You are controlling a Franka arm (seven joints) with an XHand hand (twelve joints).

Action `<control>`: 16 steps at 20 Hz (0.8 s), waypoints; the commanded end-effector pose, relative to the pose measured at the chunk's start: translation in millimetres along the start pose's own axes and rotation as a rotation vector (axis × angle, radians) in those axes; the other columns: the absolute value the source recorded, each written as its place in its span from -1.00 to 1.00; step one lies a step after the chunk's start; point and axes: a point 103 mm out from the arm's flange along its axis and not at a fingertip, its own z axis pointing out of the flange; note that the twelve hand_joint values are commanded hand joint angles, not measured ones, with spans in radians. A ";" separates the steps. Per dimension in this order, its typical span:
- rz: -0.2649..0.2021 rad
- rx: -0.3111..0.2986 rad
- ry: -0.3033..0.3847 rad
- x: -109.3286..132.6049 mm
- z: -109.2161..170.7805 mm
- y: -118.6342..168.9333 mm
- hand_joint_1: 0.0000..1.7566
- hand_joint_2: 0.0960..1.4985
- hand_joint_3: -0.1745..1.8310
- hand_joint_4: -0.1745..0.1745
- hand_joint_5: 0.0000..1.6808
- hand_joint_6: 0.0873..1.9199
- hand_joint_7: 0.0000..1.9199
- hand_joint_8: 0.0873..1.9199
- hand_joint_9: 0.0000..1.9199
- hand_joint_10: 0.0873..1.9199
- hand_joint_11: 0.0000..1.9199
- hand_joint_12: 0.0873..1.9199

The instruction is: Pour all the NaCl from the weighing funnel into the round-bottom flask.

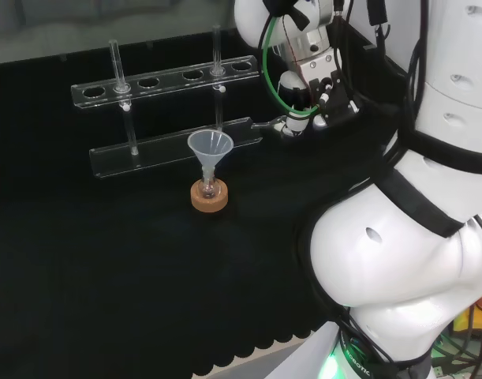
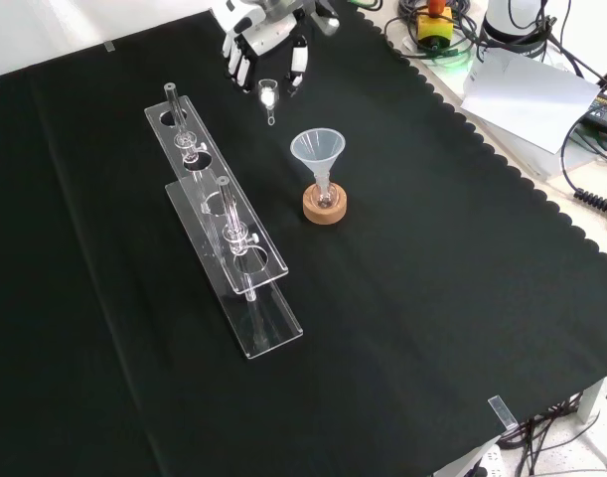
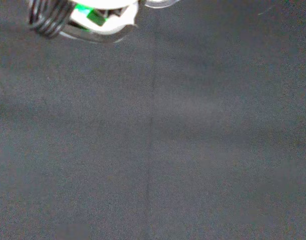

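Even overhead light leaves the black cloth (image 2: 402, 298) matte, glints on the clear rack (image 2: 224, 224), wrist view blurred.

Top of the front view: the hand (image 2: 265, 45) is cut off at the edge; the weighing funnel's (image 2: 268, 96) contents are too small to tell.

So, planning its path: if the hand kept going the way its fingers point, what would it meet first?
Probably bare black cloth: in the front view the hand points down, short of the funnel. Depth is unclear.
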 end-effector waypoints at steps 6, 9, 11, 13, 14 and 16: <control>-0.010 0.039 -0.051 4.8 -39.0 -30.7 0.23 -0.14 -0.13 1.00 0.34 -0.06 -0.22 -0.40 0.05 -0.64 -0.19 0.11; -0.014 0.037 -0.058 10.7 -43.3 -35.9 0.23 -0.14 -0.13 1.00 0.34 -0.06 -0.22 -0.40 0.05 -0.65 -0.19 0.11; -0.013 0.042 -0.064 15.5 -45.2 -39.7 0.23 -0.14 -0.13 1.00 0.34 -0.06 -0.22 -0.40 0.05 -0.65 -0.19 0.11; -0.013 0.050 -0.073 20.4 -45.8 -42.8 0.23 -0.14 -0.13 1.00 0.34 -0.06 -0.23 -0.40 0.05 -0.65 -0.19 0.11; -0.013 0.053 -0.077 23.3 -46.0 -44.3 0.23 -0.14 -0.13 1.00 0.34 -0.06 -0.23 -0.40 0.05 -0.65 -0.19 0.11; -0.017 0.057 -0.085 29.3 -47.3 -47.2 0.23 -0.14 -0.13 1.00 0.34 -0.06 -0.23 -0.40 0.05 -0.65 -0.19 0.11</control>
